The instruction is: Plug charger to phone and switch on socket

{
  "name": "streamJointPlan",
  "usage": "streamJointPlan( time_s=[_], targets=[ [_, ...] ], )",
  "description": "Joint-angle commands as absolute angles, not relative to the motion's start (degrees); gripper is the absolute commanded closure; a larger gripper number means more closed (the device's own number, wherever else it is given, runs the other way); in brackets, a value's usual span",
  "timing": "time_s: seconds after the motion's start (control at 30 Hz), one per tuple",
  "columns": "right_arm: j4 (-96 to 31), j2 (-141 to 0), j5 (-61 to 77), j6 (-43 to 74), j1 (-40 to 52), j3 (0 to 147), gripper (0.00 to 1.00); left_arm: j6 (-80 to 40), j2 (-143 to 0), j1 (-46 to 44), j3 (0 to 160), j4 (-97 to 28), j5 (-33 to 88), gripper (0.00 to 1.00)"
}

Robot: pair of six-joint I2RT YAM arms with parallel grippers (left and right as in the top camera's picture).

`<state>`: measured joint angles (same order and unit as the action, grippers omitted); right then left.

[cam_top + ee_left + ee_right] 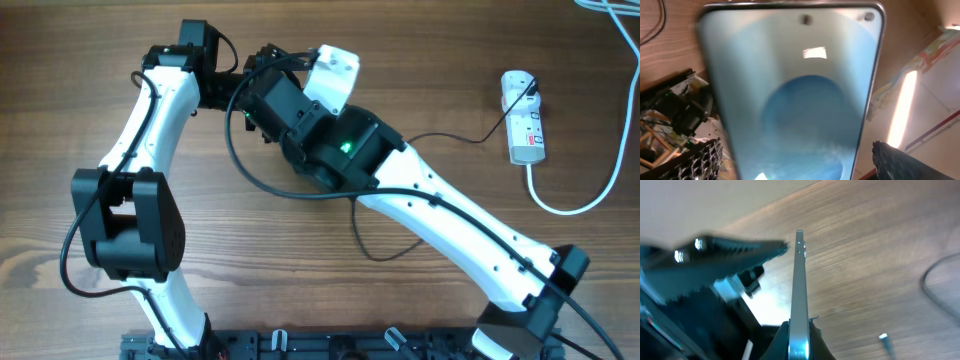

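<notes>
Overhead | 1 phone (336, 72) held aloft at top centre | right gripper (799, 342) pinched on its faces | left gripper (797, 162) wide, I see 2 fingers (900, 160) flanking it | socket (525, 118) well apart, right.

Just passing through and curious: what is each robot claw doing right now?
Left gripper: open, straddling the phone.
Right gripper: closed on the phone.

Wooden table (80, 60), white socket (524, 125) with thick cord (560, 206), thin black charger (450, 136) trailing
</notes>
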<state>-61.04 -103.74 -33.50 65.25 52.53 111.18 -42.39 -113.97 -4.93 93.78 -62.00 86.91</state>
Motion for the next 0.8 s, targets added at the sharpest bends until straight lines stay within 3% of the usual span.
streamJointPlan(
  time_s=[0.0,0.1,0.2,0.3,0.57,0.77],
  targets=[
    [-60.66,-99.96,-37.89,91.53,52.05,112.46,0.96,-47.42,-112.2,-4.99,94.78,-61.89,88.03,0.0],
    [-60.73,-99.94,-37.36,100.31,52.05,112.44,0.96,-47.42,-112.2,-4.99,94.78,-61.91,88.03,0.02],
    [-61.28,-99.96,-35.92,104.99,52.05,112.44,0.95,-49.45,-112.2,-4.99,94.78,-61.91,88.03,0.21],
    [-62.96,-99.96,-35.73,112.51,52.05,112.44,0.95,-52.27,-112.2,-4.99,94.78,-61.91,88.07,0.29],
    [-63.83,-99.96,-34.0,118.67,52.05,112.42,0.95,-53.23,-112.2,-5.04,94.78,-61.95,90.35,0.44],
    [-63.46,-100.01,-32.95,118.72,52.05,112.38,0.95,-53.47,-112.18,-5.39,94.78,-61.98,90.35,0.45]
  ],
)
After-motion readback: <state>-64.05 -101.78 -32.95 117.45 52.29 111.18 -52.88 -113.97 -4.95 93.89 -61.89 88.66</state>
